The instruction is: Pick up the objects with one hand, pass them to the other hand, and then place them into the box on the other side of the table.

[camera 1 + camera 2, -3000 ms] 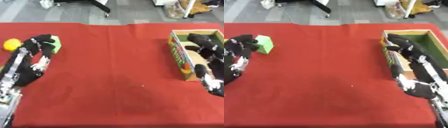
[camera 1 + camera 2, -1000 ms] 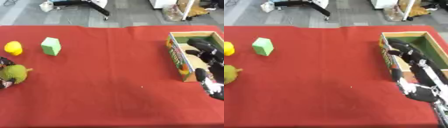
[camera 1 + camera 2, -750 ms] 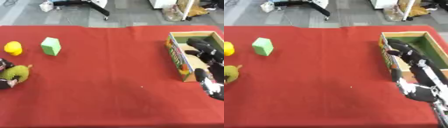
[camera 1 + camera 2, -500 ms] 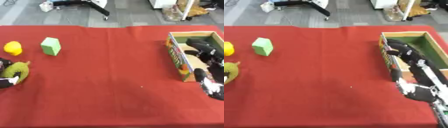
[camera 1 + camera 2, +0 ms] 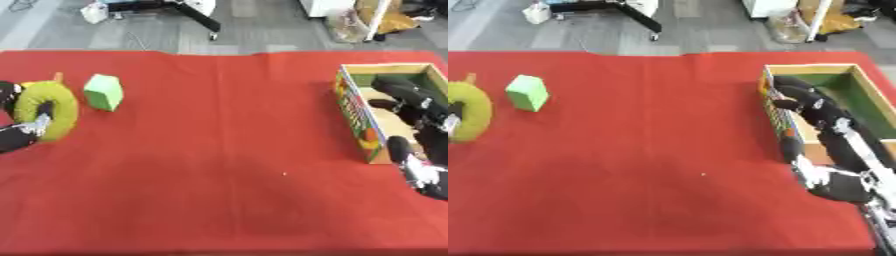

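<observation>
Left hand [image 5: 19, 131] sits at the left edge of the frame, its fingers curled round a yellow-green fruit [image 5: 45, 110] and lifting it off the red table [image 5: 219, 165]. Much of the hand is cut off by the frame edge, so how securely the fruit sits in it is hard to judge.

At the right edge, the box [image 5: 779, 116] holds the right hand [image 5: 796, 98], which lies over the near wall with its fingers loosely curled and empty.

The main risk, as I judge it, is the handover: both hands are well apart, and the fruit is wide and soft-looking, so it could slip or swing as it crosses the table, or be released before the right hand has closed on it.

A lesser risk is the green block [image 5: 103, 92] just beside the fruit, which the fruit could knock when carried past. A yellow tip [image 5: 58, 76] shows behind the fruit; I cannot tell what it is.
</observation>
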Available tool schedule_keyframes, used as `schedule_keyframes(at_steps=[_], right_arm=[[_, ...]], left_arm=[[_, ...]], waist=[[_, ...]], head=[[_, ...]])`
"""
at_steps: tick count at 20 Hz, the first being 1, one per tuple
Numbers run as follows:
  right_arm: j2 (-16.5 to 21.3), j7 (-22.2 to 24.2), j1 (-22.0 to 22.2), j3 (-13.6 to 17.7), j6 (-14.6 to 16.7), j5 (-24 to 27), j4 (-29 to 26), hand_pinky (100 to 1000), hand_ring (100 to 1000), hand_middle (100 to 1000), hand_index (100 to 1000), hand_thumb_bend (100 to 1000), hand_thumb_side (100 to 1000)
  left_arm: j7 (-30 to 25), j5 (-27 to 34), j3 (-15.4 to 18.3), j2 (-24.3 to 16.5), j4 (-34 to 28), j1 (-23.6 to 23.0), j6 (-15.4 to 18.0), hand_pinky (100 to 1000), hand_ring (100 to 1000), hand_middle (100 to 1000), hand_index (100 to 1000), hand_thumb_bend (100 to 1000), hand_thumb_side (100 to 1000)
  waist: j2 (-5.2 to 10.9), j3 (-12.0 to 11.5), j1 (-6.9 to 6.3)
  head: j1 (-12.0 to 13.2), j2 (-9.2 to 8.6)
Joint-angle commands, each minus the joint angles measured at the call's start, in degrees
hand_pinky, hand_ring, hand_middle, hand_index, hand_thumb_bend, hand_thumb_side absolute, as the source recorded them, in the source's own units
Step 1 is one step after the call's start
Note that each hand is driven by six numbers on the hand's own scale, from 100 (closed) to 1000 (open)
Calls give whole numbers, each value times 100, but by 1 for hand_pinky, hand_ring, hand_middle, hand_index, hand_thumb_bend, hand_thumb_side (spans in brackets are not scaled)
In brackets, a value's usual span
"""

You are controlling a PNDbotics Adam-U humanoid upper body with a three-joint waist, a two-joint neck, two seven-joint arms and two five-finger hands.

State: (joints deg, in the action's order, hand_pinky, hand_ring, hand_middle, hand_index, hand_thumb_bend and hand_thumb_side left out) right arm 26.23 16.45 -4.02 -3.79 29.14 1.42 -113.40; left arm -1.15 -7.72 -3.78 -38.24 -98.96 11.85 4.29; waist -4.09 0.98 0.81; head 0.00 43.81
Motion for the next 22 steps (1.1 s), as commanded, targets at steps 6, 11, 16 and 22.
schedule_keyframes(at_steps=[6, 11, 16, 22], right_arm=[[652, -14, -421, -167, 537, 218, -119, 862, 957, 938, 945, 100, 414], [1086, 22, -794, -374, 1000, 322, -119, 844, 936, 923, 954, 100, 348], [1502, 97, -1216, -638, 1465, 348, -119, 831, 924, 911, 960, 100, 233], [1714, 265, -1690, -985, 1767, 393, -119, 827, 924, 905, 959, 100, 181]], left_arm=[[-617, 1687, -440, 1079, -461, 423, -36, 436, 338, 321, 541, 100, 496], [-999, 2128, -887, 1634, -116, 491, -207, 444, 346, 328, 545, 100, 553], [-1385, 2612, -1312, 2074, 346, 510, -335, 451, 353, 334, 548, 100, 624], [-1741, 3033, -1727, 2457, 733, 568, -439, 461, 362, 343, 553, 100, 676]], waist=[[116, -4, 41], [81, -11, 59], [45, -23, 66], [6, -44, 56]], head=[[-33, 30], [-22, 30], [-9, 30], [-13, 30]])
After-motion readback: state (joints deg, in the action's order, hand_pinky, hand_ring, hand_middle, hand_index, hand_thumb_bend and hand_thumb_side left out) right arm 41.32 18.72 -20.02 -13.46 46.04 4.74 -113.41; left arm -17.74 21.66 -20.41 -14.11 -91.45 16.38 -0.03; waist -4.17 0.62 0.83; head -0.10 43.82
